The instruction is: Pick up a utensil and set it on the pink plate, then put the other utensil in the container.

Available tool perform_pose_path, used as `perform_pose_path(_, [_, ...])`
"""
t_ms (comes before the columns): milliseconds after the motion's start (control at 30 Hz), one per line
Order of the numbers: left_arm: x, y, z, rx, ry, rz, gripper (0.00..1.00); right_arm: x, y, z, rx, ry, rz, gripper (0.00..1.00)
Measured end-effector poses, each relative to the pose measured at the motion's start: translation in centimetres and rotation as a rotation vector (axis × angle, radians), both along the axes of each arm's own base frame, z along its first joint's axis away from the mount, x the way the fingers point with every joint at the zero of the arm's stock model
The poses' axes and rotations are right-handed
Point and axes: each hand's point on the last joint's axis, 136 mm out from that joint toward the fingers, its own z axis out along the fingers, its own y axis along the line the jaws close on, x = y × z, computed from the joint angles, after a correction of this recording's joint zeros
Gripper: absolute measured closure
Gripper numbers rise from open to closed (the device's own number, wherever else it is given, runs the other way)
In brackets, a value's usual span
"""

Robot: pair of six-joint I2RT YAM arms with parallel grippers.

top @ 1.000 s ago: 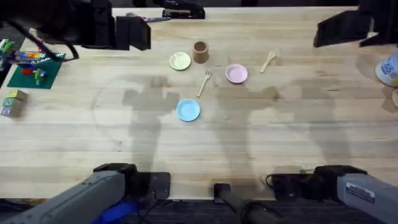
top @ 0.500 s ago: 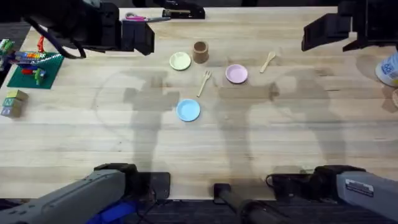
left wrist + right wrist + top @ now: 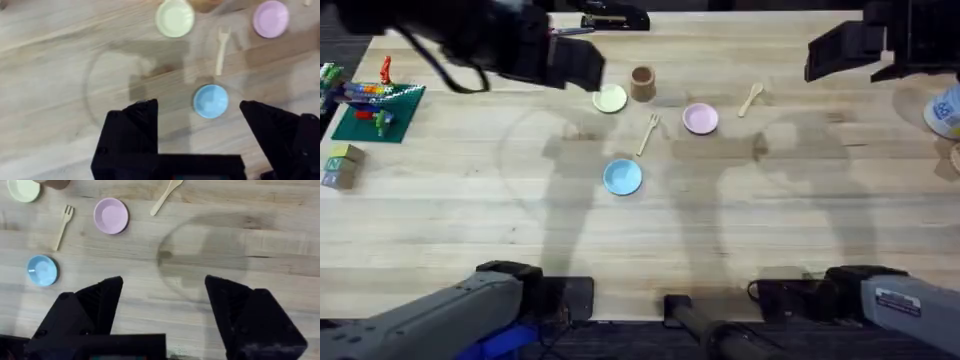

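Both grippers are hanging wide open and empty. The left gripper [image 3: 197, 127] is sliding in toward the fork [image 3: 648, 133] beside the pink plate [image 3: 700, 119], likely beginning the first pick, while the right gripper [image 3: 162, 310] is holding its place.

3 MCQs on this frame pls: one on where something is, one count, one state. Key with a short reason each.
1. Where is the fork?
A. on the pink plate
B. on the table between the pink plate and the blue plate
C. in the brown cup

2. How many small plates are on the table?
A. two
B. three
C. four

3. What state is the left gripper in?
A. open, holding nothing
B. shut on the spoon
C. shut on the fork

Key: 1 B, it lies on bare wood left of the pink plate and above the blue plate. 2 B, pink, blue and the yellow plate. 3 A, its fingers stand apart over the table.
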Motion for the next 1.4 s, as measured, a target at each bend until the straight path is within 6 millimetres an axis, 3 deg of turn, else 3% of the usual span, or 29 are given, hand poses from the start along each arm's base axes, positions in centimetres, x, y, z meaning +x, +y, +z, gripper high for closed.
perform_pose_path(367, [0.2, -6.8, -2.5, 0.027, 0.054, -0.185, 0.006, 0.0, 0.0, 0.0, 0.000, 0.001, 0.000, 0.006])
perform_pose_path(833, [1.8, -12.2, -11.2, 0.098, 0.250, -0.306, 0.006, 0.0, 0.0, 0.0, 0.000, 0.000, 0.000, 0.005])
perform_pose_path(1067, [1.8, -13.4, -15.3, 0.127, 0.339, -0.361, 0.006, 0.0, 0.0, 0.0, 0.000, 0.000, 0.000, 0.005])
perform_pose_path(1400, [4.3, -13.1, -18.6, 0.132, 0.335, -0.382, 0.007, 0.0, 0.0, 0.0, 0.000, 0.001, 0.000, 0.005])
